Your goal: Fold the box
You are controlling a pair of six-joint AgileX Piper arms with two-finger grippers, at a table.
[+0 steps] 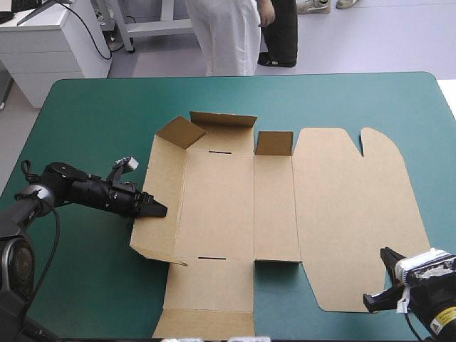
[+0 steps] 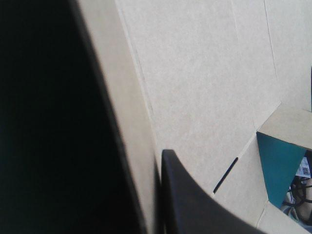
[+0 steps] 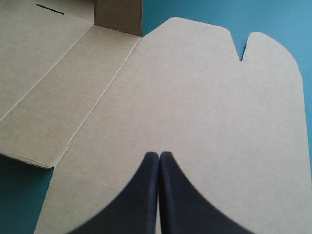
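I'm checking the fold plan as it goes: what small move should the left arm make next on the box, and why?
Probably lift the left wall further toward upright about its crease. The left gripper is shut on that wall of the box, which leans only partly raised, while the lid lies flat and the right gripper is shut at its near corner.

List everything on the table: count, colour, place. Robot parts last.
box: one, brown, a cut sheet in mid-table; left wall raised, far flaps standing, lid flat toward the right.
table cover: one, teal-green, under the box.
left gripper: one, black fingers, shut on the box's raised left wall.
right gripper: one, black fingers, shut and holding nothing, at the lid's near right corner.
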